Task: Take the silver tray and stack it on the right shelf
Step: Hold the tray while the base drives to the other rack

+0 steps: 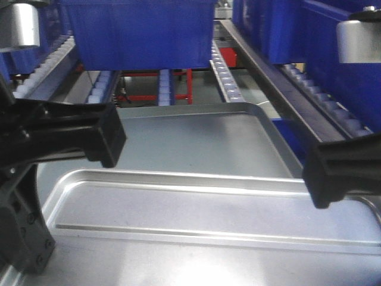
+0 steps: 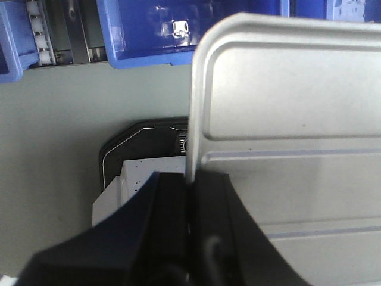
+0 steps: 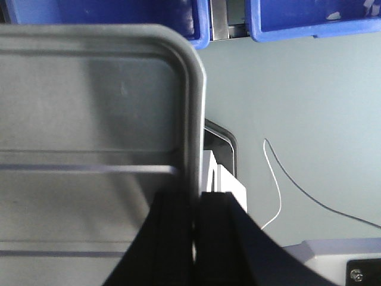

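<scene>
The silver tray (image 1: 208, 208) is shiny, with two long raised ridges across its base, and fills the near part of the front view. My left gripper (image 2: 190, 186) is shut on its left rim and shows as a black finger (image 1: 101, 140) in the front view. My right gripper (image 3: 199, 199) is shut on its right rim, with its black finger (image 1: 333, 173) at the right of the front view. The tray (image 2: 286, 119) is held level above the floor, as the right wrist view (image 3: 89, 119) also shows. The right shelf (image 1: 333, 104), with pale bluish rollers, rises at the far right.
A smooth dull grey tray (image 1: 196, 140) lies just beyond the held one. A blue bin (image 1: 140, 33) stands on the roller lanes straight ahead and more blue bins (image 1: 268, 24) fill the right rack. A steel rail (image 1: 268, 77) runs diagonally. A thin cable (image 3: 297, 190) lies on the floor.
</scene>
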